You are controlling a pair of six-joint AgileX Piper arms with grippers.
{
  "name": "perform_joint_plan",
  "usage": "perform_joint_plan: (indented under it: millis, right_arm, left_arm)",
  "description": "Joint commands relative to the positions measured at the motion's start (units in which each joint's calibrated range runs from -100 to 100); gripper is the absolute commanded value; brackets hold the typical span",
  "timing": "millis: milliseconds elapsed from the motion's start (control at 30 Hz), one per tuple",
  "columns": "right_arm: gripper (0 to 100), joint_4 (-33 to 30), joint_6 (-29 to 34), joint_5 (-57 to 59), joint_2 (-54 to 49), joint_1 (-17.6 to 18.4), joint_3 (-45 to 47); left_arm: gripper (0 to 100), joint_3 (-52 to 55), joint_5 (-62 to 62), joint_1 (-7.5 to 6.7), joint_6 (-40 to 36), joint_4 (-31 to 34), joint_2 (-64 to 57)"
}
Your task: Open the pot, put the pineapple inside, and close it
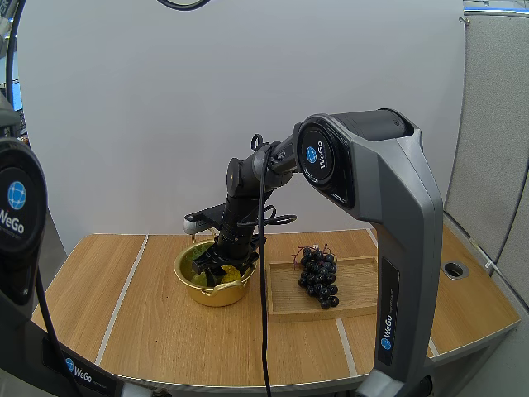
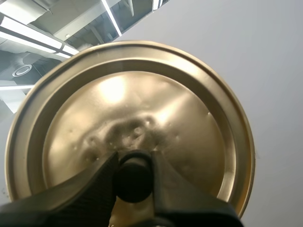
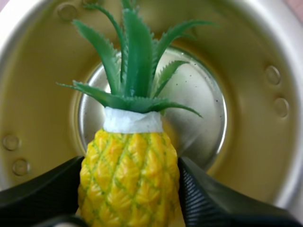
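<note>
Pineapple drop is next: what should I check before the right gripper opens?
1. The pot is uncovered: ok.
2. The pineapple is inside the pot's walls: ok.
3. It rests on the bottom: cannot tell.
4. The right gripper pinches the pineapple's body: ok.
5. The left gripper is shut on the lid's knob: ok.
6. The grapes lie on the tray, apart from the pot: ok.

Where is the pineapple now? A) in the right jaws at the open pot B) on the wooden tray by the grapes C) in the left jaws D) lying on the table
A: the right jaws pinch the pineapple, crown pointing into the open gold pot; the left jaws hold the lid by its knob.
</note>
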Motion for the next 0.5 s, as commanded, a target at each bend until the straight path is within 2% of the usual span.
perform_joint_plan:
  millis: [0,300,467]
  right_arm:
    - [100,-1.75,0.92,-1.47,-0.25,-0.1,0.1]
    - [100,-2.01,1.31,-1.66,-1.68,-0.1,-0.42]
    - [100,-2.15,1.31,-1.66,-6.89,-0.1,-0.46]
  left_arm:
    - [0,-0.37,-1.97,-0.19,-0.08,0.72,-0.24]
    - [0,-0.37,-1.97,-0.19,-0.08,0.72,-0.24]
    - [0,-0.37,-1.97,-0.19,-0.08,0.72,-0.24]
